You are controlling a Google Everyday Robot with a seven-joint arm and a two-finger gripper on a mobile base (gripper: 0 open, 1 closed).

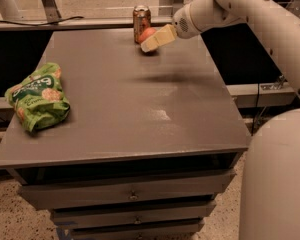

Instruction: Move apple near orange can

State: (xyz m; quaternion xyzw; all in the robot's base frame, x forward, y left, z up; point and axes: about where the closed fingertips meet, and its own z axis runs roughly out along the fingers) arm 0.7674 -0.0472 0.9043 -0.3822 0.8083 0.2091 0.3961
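Observation:
The apple (145,34), red-orange, is at the far edge of the grey table (120,99), right beside the orange can (141,15), which stands upright just behind it. My gripper (147,42) reaches in from the right and is open at the apple. One cream finger (157,37) crosses in front of the apple and hides its lower right part. The apple is low down at the tabletop; I cannot tell whether it touches it.
A green snack bag (37,101) lies at the table's left edge. My white arm (250,14) spans the upper right, and the robot's body (277,179) fills the lower right. Drawers (132,194) sit under the tabletop. A rail runs behind the table.

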